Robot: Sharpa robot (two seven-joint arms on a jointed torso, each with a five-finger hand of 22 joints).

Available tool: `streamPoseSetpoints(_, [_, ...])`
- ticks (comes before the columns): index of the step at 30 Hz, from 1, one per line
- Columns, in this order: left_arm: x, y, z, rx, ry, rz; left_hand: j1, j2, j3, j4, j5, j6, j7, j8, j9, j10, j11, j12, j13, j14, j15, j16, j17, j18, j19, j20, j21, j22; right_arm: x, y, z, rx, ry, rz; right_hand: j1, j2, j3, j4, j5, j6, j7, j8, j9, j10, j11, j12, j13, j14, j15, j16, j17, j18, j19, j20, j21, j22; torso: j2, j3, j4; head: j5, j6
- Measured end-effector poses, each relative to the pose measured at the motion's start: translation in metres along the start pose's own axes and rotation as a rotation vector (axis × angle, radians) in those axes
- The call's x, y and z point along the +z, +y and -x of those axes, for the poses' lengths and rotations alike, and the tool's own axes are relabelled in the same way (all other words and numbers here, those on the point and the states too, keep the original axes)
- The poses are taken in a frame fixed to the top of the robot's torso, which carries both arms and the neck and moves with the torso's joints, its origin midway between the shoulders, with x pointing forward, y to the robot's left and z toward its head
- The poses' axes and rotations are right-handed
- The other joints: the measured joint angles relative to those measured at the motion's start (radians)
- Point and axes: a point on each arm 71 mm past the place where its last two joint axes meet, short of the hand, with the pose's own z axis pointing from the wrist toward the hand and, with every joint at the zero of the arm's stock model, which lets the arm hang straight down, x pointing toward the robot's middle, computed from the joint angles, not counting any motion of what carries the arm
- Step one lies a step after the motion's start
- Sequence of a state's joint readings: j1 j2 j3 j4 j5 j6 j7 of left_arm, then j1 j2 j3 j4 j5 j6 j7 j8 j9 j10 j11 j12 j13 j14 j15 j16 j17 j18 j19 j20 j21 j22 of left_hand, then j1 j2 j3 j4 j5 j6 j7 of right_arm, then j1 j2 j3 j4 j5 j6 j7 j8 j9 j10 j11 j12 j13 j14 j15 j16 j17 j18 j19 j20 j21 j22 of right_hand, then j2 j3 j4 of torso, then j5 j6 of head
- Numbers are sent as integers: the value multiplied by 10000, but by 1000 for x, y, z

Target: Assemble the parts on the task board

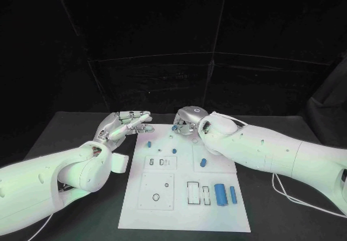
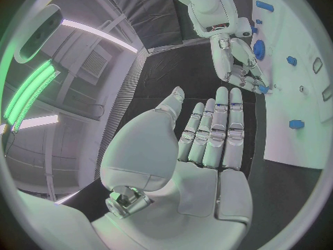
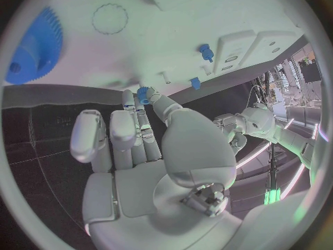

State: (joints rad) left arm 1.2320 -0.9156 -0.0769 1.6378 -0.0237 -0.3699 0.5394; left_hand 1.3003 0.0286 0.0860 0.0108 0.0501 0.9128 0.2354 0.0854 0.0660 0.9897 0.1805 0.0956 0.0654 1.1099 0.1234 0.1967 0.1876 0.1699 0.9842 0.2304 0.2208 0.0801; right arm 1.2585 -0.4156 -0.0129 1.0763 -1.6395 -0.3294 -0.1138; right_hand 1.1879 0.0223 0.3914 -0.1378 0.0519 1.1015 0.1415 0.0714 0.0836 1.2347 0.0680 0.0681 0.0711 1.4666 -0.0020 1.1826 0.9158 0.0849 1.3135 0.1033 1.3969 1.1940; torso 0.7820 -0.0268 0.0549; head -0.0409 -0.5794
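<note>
The right robot hand (image 3: 142, 150) is pinching a small blue part (image 3: 143, 93) over the board's (image 1: 166, 211) far edge, axis unclear; the left robot hand (image 2: 208, 144) is hovering wide

- Right hand (image 3: 149, 150) pinching a small blue part (image 3: 143, 93) at its fingertips, over the board's edge.
- White board (image 3: 208, 11) bearing a blue gear (image 3: 33, 47) and several blue pegs (image 3: 205, 51).

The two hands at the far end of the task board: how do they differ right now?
The right hand pinches a small blue part at its fingertips over the task board's far edge; the left hand holds nothing, its fingers straight and side by side. The right hand is above the board; the left hand sits off its left corner. Both are silver hands on white arms.
</note>
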Motion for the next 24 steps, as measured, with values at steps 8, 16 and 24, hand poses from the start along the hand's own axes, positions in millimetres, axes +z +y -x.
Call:
streamPoseSetpoints(8, [0,0,0,5,-5,5,0,0,0,0,0,0,0,0,0,0,0,0,0,0,0,0,10,0,0,0,0,-12,2,-1,0,-51,-8,-145,-260,-755,-335,347,-21,-2199,386,-121,-243,-1374,445,-47,-91,-408,256,-1014,-1610,107,-1059,219,-694,-1487,8,-8,-2,12,-39])
streamPoseSetpoints(16, [1,0,1,20,-28,11,0,0,0,0,0,0,0,0,0,0,0,0,1,0,0,-35,9,0,-1,0,0,-11,-1,-4,4,-49,-135,-233,73,-922,-1021,709,-21,-3313,538,-86,-190,-2239,589,250,-46,-642,364,-1784,-2633,242,-1721,392,-1320,-2472,12,-8,-17,3,-51])
streamPoseSetpoints(24, [0,0,3,40,-60,26,0,0,0,0,0,0,0,0,0,0,0,0,1,0,0,-40,8,-1,-1,1,0,-10,-34,-27,17,256,-470,-267,308,-695,-1237,924,238,-1902,380,245,-50,-1183,383,1094,124,-330,192,-1272,-1958,242,-1010,300,-927,-1673,12,1,-46,-41,-9])
